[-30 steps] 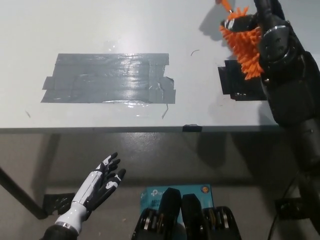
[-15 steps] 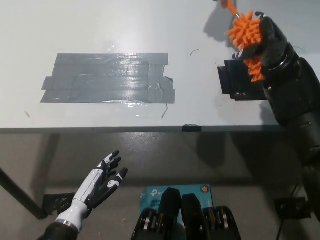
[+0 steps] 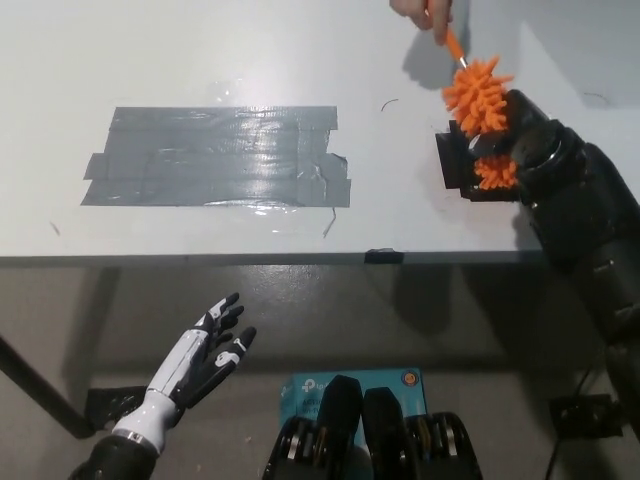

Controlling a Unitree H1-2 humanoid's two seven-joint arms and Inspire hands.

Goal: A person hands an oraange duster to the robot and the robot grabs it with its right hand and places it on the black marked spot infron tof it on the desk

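Head view, only one we have. Our right hand (image 3: 520,135) is at abt 2 o'clock over the desk (image 3: 200,60), black fingers wrapped round the orange duster (image 3: 478,95). The fluffy head sticks out at the hand's 11 o'clock side, w/ another orange tuft showing lower down, just under the fingers. The thin orange handle runs up toward 12 o'clock, where a person's hand (image 3: 420,12) at the top edge pinches its far end. So the duster is gripped at both ends, ours around the head, theirs on the handle.

The duster and our hand sit right over the black mark (image 3: 455,165), a dark patch on the desk's near right part. We can't tell if the duster touches the desk or hangs just above it; the hand hides most of the mark's right side.

At 9 to 10 o'clock from that, well apart, a big grey tape patch (image 3: 220,155) lies flat on the desk.

Our left hand (image 3: 205,355) rests at 7 o'clock, below the desk edge, fingers spread, holding nothing.
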